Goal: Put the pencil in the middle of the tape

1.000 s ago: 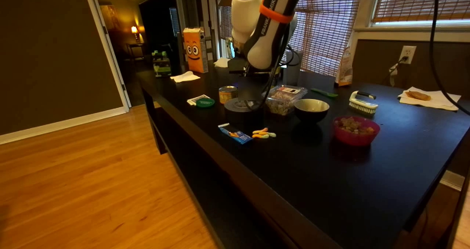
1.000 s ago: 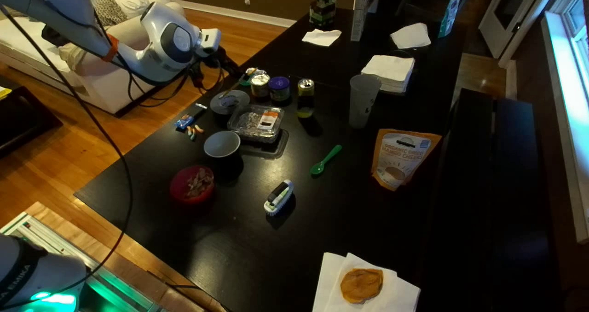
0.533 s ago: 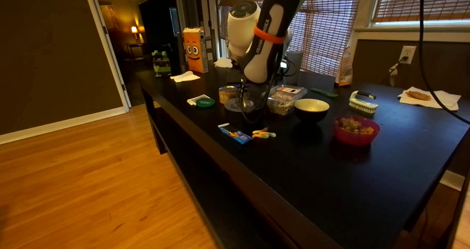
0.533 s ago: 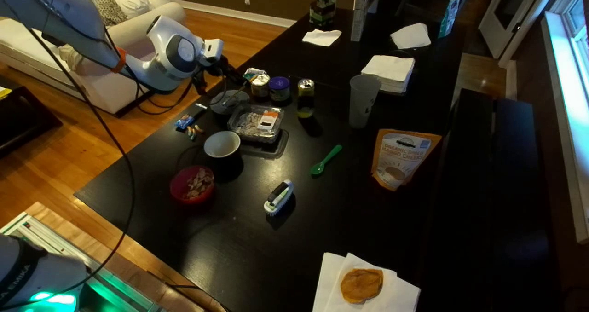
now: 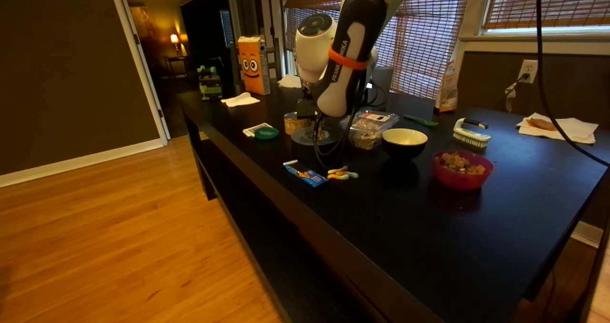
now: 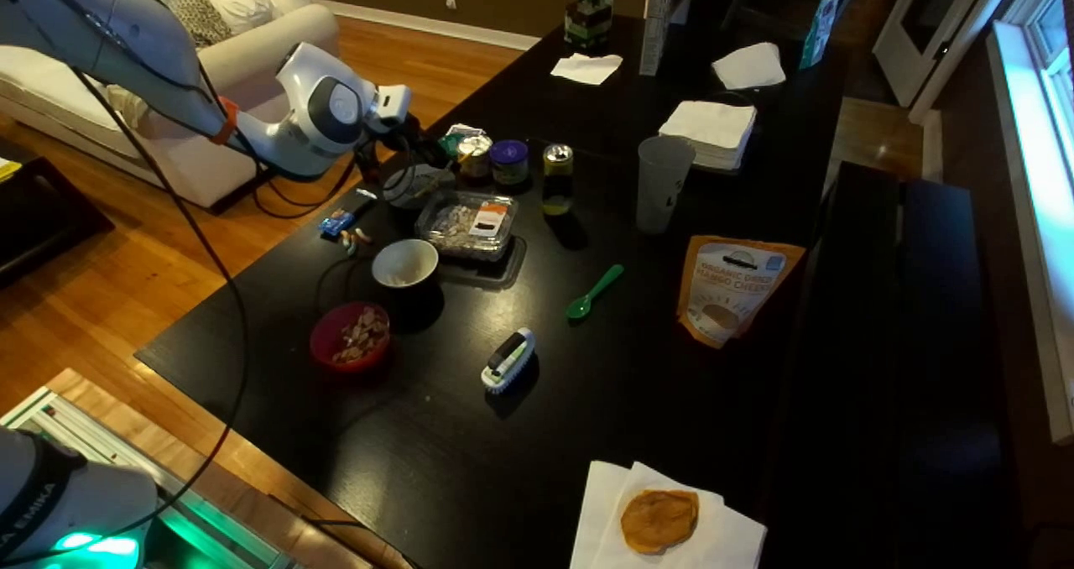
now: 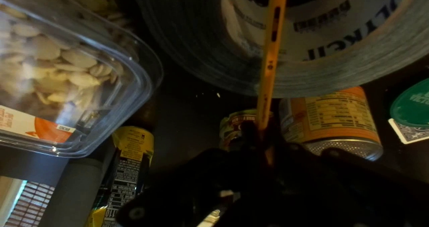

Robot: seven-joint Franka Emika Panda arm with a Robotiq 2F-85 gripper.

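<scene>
1. Against a second ago, the arm [image 5: 355, 42] has come down: in both exterior views it sits lower over the roll of grey duct tape [image 7: 301, 74]. The roll itself looks unshifted.
2. The claw [image 7: 263, 133] is clamped on the yellow pencil [image 7: 270, 59], per the wrist view. The pencil runs out from the grip, across the roll's near rim and toward its hollow; the far end leaves the frame. We cannot tell whether it has dipped inside or only hangs above, nor whether it touches the rim.
3. Our reading: carry done, lowering under way, release not yet made. The pencil looks long against the hollow, so we expect it to lean on the core wall once freed.
4. Edges: the roll stands near the long edge of the table [image 5: 429, 227]. Toward that edge lie a blue snack wrapper [image 5: 305, 173] and gummy worms [image 5: 342, 174]; we would keep low sweeps off that side.
5. Room: a clear plastic clamshell [image 6: 487, 218] sits just beside the roll, a narrow dark gap between them in the wrist view. A can with an orange label [image 7: 331, 118] is close on another side. Sideways moves look tight; straight up looks the freest way out.
</scene>
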